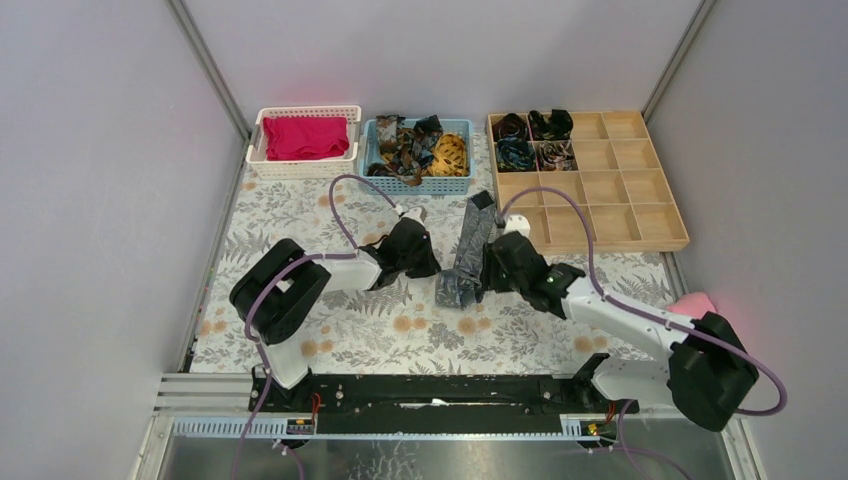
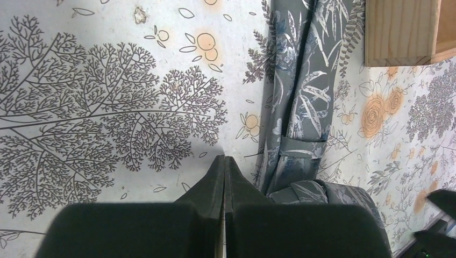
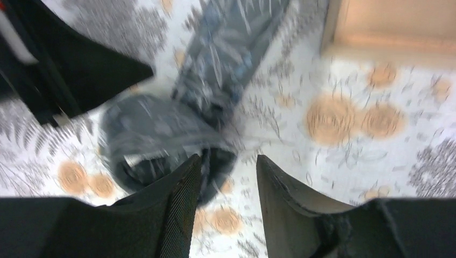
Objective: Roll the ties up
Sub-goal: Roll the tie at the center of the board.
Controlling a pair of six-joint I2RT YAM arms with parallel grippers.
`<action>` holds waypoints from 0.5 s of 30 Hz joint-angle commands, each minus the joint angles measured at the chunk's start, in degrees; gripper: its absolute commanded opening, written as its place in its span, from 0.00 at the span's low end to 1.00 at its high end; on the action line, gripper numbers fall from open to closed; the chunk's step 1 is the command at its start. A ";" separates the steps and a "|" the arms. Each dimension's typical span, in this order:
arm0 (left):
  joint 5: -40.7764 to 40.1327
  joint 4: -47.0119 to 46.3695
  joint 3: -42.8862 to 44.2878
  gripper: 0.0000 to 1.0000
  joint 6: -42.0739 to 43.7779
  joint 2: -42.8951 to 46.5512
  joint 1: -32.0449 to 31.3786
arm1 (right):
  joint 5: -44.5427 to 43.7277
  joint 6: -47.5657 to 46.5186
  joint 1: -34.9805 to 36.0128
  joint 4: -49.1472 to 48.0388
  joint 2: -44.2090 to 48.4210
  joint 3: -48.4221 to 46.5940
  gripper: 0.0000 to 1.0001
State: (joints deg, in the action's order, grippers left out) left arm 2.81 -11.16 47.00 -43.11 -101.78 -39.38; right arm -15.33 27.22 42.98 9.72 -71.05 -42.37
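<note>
Rolling step, part done: grey tie (image 1: 470, 235) flat on tablecloth (image 1: 300, 210) betw. arms, near end coiled; left gripper (image 2: 223, 163) clenched, empty; right gripper (image 3: 228, 161) parted, holding nothing; next, prob. pinch coil, roll onward.

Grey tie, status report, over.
Left gripper shut, empty, beside the grey tie. Right gripper open at its coiled near end. Tie part-rolled, rest flat toward the wooden tray. Nothing lies on it.

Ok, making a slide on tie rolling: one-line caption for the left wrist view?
Shut left fingers beside a grey leaf-print tie, its near end coiled; wooden tray corner beyond.
</note>
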 commanded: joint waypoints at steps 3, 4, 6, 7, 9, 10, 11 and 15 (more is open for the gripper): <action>0.61 7.20 -1.58 0.00 1.60 -4.86 -0.59 | 7.15 7.94 0.35 -5.04 8.75 10.76 0.48; 0.79 7.08 -1.50 0.00 1.56 -5.10 -0.57 | 7.88 8.62 0.34 -6.44 9.48 12.51 0.48; 1.26 6.82 -1.39 0.00 1.46 -5.55 -0.61 | 8.36 8.90 0.34 -7.90 9.56 13.49 0.48; 1.37 6.73 -1.38 0.00 1.38 -5.67 -0.60 | 9.22 9.09 0.30 -8.93 9.16 13.79 0.48; 1.49 6.59 -1.62 0.00 1.30 -5.67 -0.61 | 10.75 9.40 0.30 -10.13 7.35 13.79 0.49; 1.50 6.47 -1.71 0.00 1.36 -5.64 -0.61 | 11.52 9.76 0.34 -11.37 6.29 13.58 0.49; 1.50 6.50 -1.73 0.00 1.36 -5.59 -0.61 | 11.92 10.03 0.35 -12.11 5.40 13.59 0.49; 1.52 6.50 -1.87 0.00 1.62 -5.41 -0.61 | 13.98 11.58 0.35 -16.20 4.24 14.72 0.49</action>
State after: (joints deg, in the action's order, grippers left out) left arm 4.71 -13.41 47.77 -43.16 -103.39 -39.38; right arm -4.71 36.32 43.03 0.08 -66.28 -28.38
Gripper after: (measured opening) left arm 0.006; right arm 0.488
